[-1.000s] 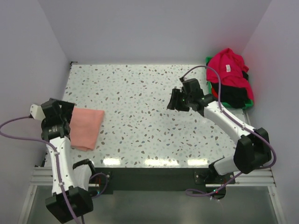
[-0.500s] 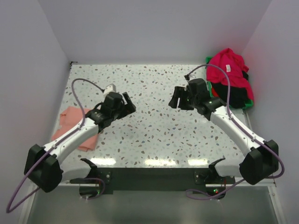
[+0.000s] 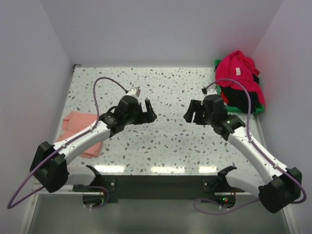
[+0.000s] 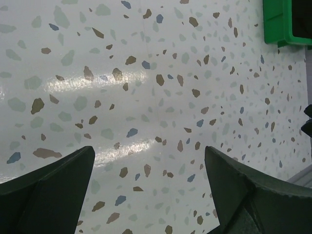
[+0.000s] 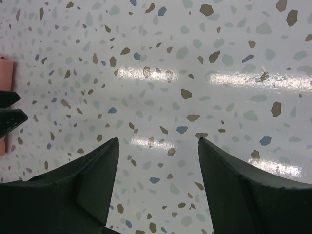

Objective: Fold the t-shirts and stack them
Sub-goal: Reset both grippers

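Speckled surface (image 3: 165,83) bare in the middle, and we've got both arms hovering over it, tips facing each other. Left pincer (image 3: 148,113) is spread wide with nothing in it. Right pincer (image 3: 191,113) is empty too but only part open, and its wrist view shows only speckle between the fingers.

The pink shirt (image 3: 73,124) lies folded flat at the near left, partly under the left arm. Its long axis runs roughly near to far with a slight slant, and we can't tell which end the neck is at. The red shirt (image 3: 239,73) is heaped in the far right corner, white label up, draped over the black shirt (image 3: 241,100) in the green bin (image 3: 261,108). Crumpled like that, it points no clear way, though the heap stretches along the right wall.

By our reading one shirt is done and the red is next, with the right arm nearest.

- We'd pinch the red high on the heap and take the top layer only, so the black stays put.
- Lift it well clear of the bin rim before swinging left.
- Lay it in the open middle, apart from the pink.
- Spread it with both pincers so the folds come out square.
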